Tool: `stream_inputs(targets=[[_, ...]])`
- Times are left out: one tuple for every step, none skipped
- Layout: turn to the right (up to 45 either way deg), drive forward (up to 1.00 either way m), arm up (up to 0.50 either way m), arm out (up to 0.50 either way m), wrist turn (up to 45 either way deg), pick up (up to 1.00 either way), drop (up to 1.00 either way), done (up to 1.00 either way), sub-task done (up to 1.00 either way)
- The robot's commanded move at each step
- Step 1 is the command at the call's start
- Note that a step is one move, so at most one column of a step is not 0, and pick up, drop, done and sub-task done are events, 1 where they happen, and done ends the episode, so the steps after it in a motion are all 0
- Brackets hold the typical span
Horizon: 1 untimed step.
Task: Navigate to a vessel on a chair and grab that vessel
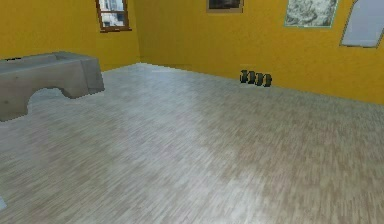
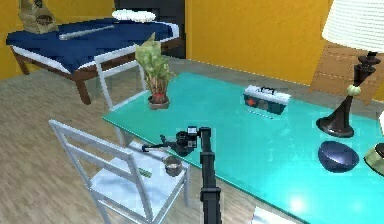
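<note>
One white chair stands at the teal table's near edge, with a small brown vessel at the seat's corner nearest the table. The gripper shows just beside the vessel. I cannot tell how its jaws stand or whether they hold anything. A potted plant stands at the table's far corner.
</note>
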Motion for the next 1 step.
stream_inputs(targets=[[0.0, 0.0, 0.0, 0.0, 27.0, 0.0, 0.0, 0.0, 0.0]])
